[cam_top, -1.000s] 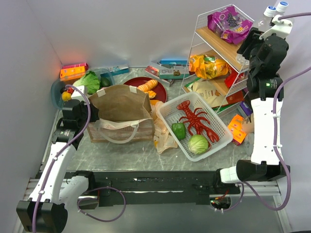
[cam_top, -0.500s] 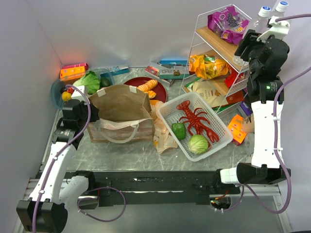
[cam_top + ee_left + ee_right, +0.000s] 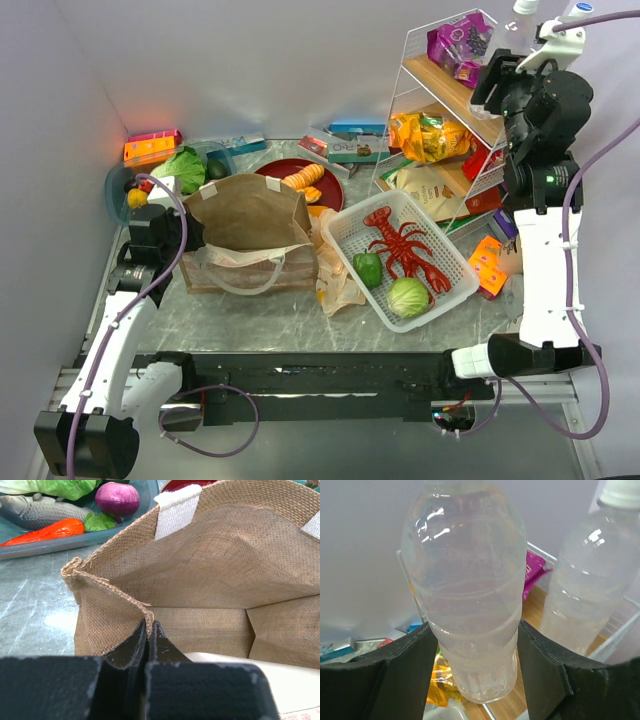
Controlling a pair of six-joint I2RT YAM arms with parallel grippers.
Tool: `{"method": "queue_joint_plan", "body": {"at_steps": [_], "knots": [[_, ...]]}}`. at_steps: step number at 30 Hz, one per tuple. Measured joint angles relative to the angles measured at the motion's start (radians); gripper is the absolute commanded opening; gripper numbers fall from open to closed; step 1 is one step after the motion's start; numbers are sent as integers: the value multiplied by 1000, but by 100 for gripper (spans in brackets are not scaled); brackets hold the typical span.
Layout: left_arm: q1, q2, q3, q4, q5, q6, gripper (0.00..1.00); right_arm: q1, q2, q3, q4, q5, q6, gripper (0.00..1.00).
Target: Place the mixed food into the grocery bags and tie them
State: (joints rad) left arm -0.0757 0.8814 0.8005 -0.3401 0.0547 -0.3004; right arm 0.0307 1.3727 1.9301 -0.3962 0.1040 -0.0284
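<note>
My left gripper (image 3: 149,627) is shut on the left rim of the brown grocery bag (image 3: 210,570), which stands open left of centre (image 3: 250,215) in the top view. High at the right, my right gripper (image 3: 477,650) is shut on a clear bottle (image 3: 470,605), held upright above the wire rack's top shelf (image 3: 520,22). A second clear bottle (image 3: 585,590) stands just right of it. A purple packet (image 3: 462,45) and an orange packet (image 3: 430,135) lie on the rack. The tan plastic bag (image 3: 335,275) lies crumpled beside the brown bag.
A white slotted basket (image 3: 345,235) holds a red lobster, a green pepper (image 3: 368,269) and a cabbage (image 3: 408,297). Lettuce (image 3: 183,168) lies in a blue tray at the back left. A red plate with carrots (image 3: 300,180) sits behind the bag. Small boxes line the back wall.
My right gripper has risen and shifted left, carrying the clear bottle off the rack's top shelf. The left arm and the bag have not moved.
</note>
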Motion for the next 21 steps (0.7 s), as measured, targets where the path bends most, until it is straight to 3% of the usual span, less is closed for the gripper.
{"method": "queue_joint_plan", "body": {"at_steps": [4,12,21], "knots": [[0,0,0,0,0,0,1,85,-21,-39,71,11,-39,0],[-3,6,0,0,-19,0,1,433,-89,-269,165,-154,-43,0],[-4,6,0,0,-31,0,1,783,132,-313,187,-255,-120,0]]}}
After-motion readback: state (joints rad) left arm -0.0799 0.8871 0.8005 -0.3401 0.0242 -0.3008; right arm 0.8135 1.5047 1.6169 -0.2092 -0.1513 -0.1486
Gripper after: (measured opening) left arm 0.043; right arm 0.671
